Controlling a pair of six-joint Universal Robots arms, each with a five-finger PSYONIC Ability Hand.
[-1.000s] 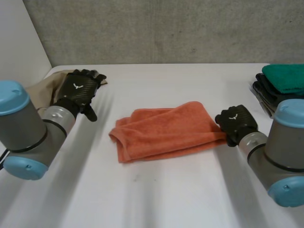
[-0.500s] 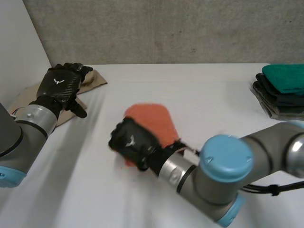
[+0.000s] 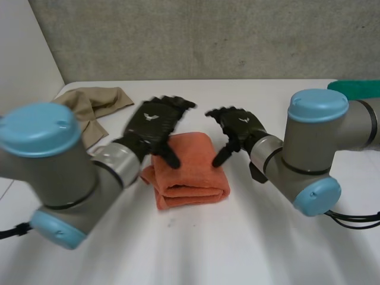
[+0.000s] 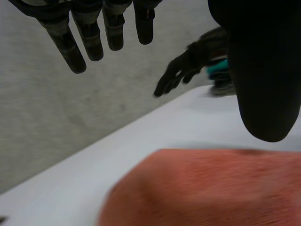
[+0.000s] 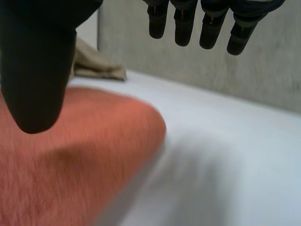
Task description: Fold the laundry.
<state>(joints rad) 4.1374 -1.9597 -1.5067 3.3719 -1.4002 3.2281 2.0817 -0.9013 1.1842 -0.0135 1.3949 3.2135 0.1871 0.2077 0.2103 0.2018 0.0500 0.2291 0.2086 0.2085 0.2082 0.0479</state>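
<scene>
Orange towel (image 3: 190,172) folded (perhaps quartered), lying flat.

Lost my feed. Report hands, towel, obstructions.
Left hand open, right hand open, both at orange towel. Towel folded. Beige cloth aside, not in the way.

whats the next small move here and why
Probably lower both open hands to press the folded orange towel flat: the left hand and right hand hover above it holding nothing, and its layers look puffy and loose.
</scene>
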